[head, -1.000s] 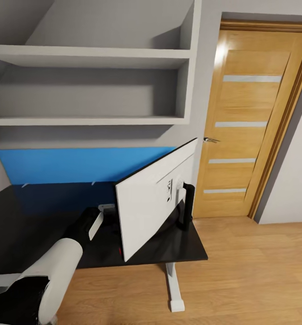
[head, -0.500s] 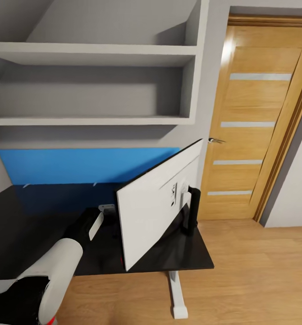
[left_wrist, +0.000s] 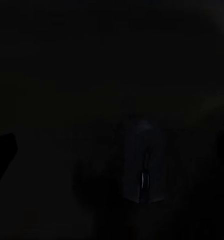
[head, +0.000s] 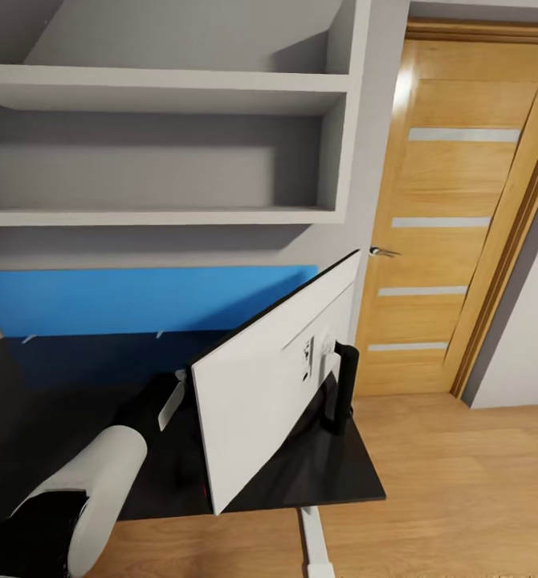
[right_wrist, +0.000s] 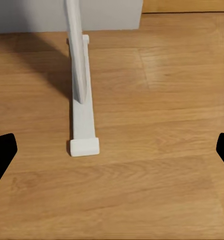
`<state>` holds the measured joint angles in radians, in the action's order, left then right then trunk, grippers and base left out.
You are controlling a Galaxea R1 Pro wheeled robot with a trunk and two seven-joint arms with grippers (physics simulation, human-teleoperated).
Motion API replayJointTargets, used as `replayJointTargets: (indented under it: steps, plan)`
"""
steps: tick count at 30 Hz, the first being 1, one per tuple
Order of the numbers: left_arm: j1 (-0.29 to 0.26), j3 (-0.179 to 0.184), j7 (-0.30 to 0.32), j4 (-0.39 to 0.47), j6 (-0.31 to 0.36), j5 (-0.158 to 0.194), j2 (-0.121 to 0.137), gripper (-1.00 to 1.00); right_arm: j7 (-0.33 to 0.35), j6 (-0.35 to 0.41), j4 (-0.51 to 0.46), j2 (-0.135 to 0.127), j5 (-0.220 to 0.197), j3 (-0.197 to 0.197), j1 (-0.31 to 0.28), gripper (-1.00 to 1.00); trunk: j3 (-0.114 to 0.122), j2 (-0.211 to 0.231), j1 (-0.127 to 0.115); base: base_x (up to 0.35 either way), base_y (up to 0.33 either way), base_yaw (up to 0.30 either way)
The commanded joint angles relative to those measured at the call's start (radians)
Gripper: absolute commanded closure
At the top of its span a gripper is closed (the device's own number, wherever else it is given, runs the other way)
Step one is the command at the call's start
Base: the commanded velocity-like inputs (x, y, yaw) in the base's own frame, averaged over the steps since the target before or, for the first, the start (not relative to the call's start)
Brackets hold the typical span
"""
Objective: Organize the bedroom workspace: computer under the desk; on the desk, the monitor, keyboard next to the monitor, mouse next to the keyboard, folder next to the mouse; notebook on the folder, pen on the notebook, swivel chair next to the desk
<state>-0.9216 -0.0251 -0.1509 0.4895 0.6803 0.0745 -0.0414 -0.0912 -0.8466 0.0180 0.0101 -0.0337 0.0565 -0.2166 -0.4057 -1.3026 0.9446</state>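
Note:
The monitor [head: 261, 385] stands on the black top of the desk [head: 60, 385] near its right end, with its white back and black stem [head: 343, 385] towards me. My left arm [head: 152, 409] reaches over the desk to the monitor's screen side, where the panel hides its gripper. The left wrist view is almost black. A faint mouse [left_wrist: 142, 170] lies on the dark top ahead of my left gripper [left_wrist: 112, 160], whose one visible fingertip [left_wrist: 1, 155] sits wide at the frame edge. My right gripper [right_wrist: 112, 150] hangs open over the floor, empty.
A bright blue back panel [head: 140, 297] runs along the desk under grey wall shelves [head: 165, 217]. A wooden door [head: 454, 225] stands to the right. The desk's white pedestal leg [right_wrist: 81, 100] rests on wooden floor [head: 462, 498].
The head view has shifted, so the desk and blue panel sit further left and lower. The monitor's near edge looks a little closer. My left arm holds its place in the picture.

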Motion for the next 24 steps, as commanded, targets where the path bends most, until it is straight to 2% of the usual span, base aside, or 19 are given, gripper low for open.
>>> replayJointTargets:
  steps: [1,17,24]
  plan:
    - [0.000,-0.003,-0.006,-0.002,0.004,0.008,0.000,-1.00,-0.005,-0.003,0.002,0.000,-0.003,0.006,-0.001,-1.00,-0.001,-0.001,0.000,0.007,0.000,-0.154]
    - [0.000,-0.001,0.000,-0.033,0.001,0.007,0.006,-1.00,-0.008,-0.003,0.002,-0.001,-0.003,0.005,-0.001,-1.00,-0.001,-0.001,0.000,0.001,0.002,-0.063]
    - [0.000,-0.001,0.003,-0.045,0.000,0.008,0.006,-1.00,-0.009,-0.002,0.002,-0.001,-0.003,0.005,-0.001,-1.00,-0.001,-0.001,0.000,0.000,0.172,-0.019]
